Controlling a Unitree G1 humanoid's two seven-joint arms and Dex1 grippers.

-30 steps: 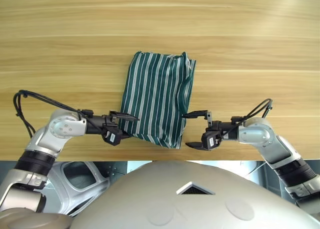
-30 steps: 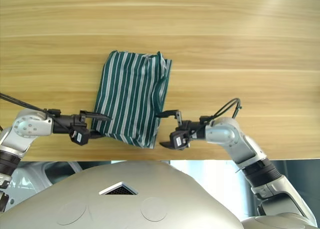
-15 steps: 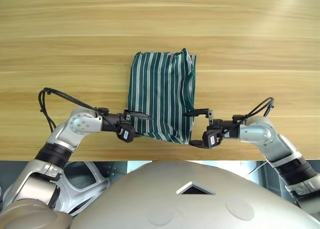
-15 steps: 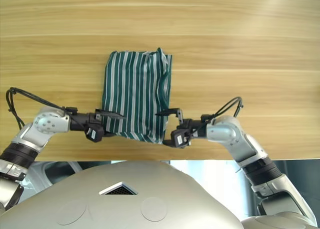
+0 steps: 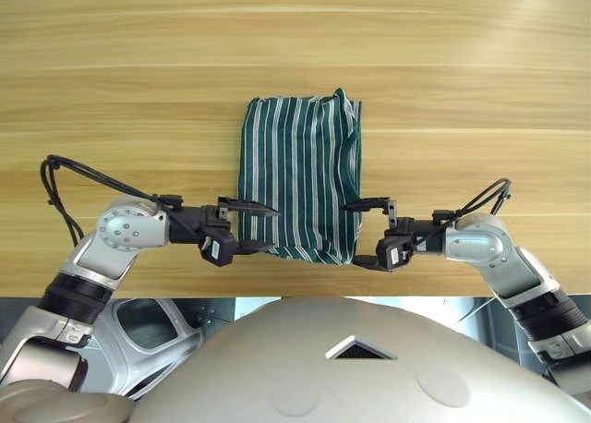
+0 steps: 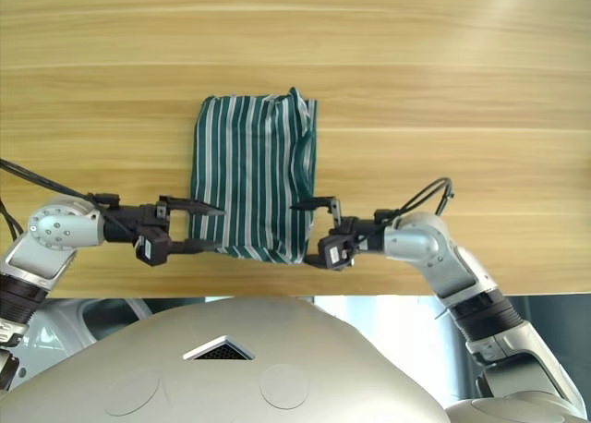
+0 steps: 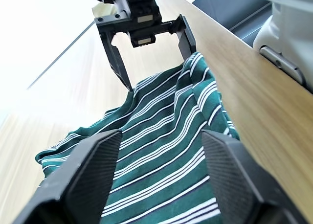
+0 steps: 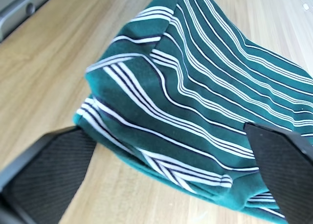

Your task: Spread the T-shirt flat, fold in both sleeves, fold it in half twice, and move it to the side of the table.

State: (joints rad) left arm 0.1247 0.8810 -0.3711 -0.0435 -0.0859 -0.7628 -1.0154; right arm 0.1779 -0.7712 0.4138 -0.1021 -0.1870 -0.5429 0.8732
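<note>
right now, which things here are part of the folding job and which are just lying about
Job: folded striped T-shirt; left gripper and right gripper, jaws open at its near corners.
Lying about: just the wooden table beneath it.

Bright even light, soft shadows, L-wrist glare.

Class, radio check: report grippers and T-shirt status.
Left gripper open astride near-left corner. Right gripper open astride near-right corner. T-shirt folded, lying flat. Nothing blocking.

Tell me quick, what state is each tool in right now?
Left tool: open, fingers around the T-shirt's near edge.
Right tool: open, likewise at the opposite corner.
</note>
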